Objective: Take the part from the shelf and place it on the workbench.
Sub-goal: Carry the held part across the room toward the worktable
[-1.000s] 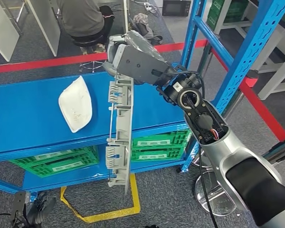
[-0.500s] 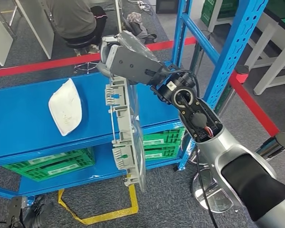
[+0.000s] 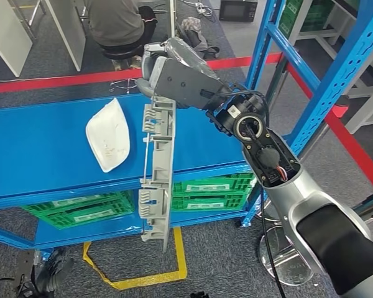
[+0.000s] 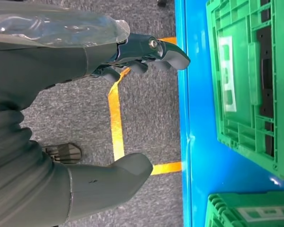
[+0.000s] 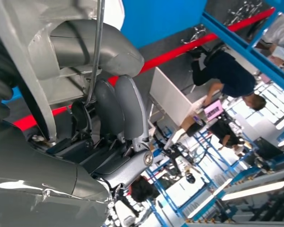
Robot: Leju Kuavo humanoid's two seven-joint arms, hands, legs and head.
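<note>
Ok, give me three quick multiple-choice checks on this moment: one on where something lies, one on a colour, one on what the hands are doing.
1. Where does the white part lie?
A. On the blue shelf board
B. On the floor inside the yellow tape
C. Inside a green crate

2. What colour are the crates on the lower shelf level?
A. Red
B. Green
C. Grey

3. What is the right hand doing?
A. Hanging with nothing in it
B. Resting flat on the shelf
C. Holding the long grey part by its top end

Answers:
1 A: the head view shows it flat on the upper board of the blue shelf.
2 B: green crates sit under that board.
3 C: the grey part hangs down from that hand, in front of the shelf edge. The left hand holds nothing, fingers apart.
</note>
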